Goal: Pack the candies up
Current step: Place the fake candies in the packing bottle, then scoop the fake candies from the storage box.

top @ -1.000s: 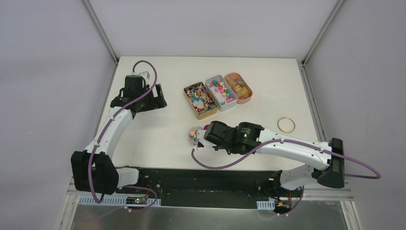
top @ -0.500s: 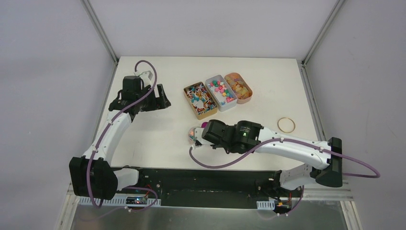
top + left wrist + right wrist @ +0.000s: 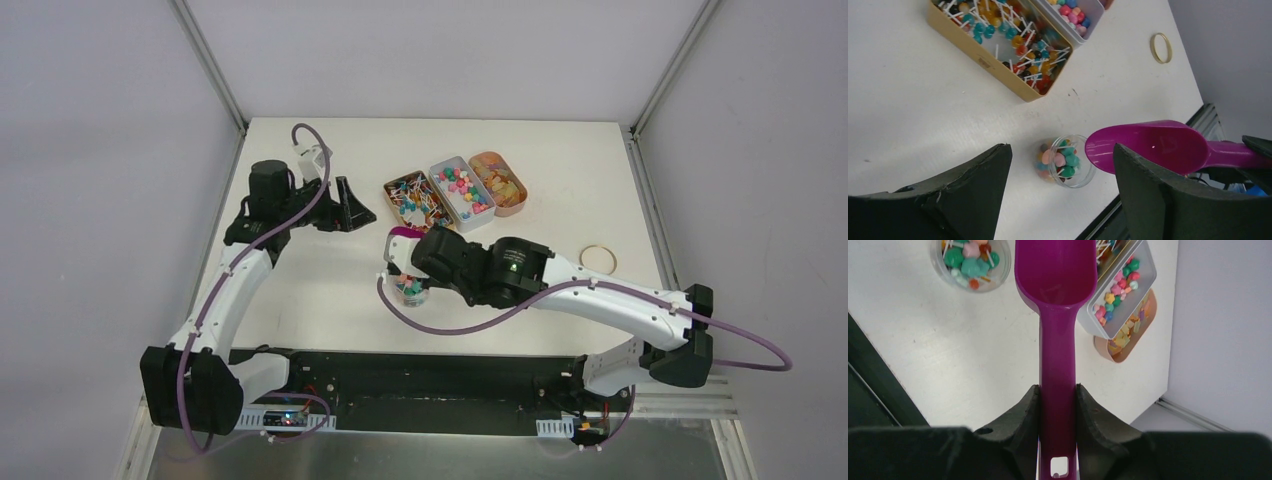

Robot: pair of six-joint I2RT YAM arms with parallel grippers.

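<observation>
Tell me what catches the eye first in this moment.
The magenta scoop stands out at mid-table. The right gripper clamps it by the handle, and its bowl is empty, near a small clear jar part-filled with bright candies. Further back, a yellow tin bristles with lollipops on white sticks.

Glossy plast. scoop [image 3: 1055, 285], clr jar [image 3: 1087, 176]

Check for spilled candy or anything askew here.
Nothing stands out: no candies lie loose on the table; they sit in the trays and the upright clear cup. The scoop in the right gripper is empty.
</observation>
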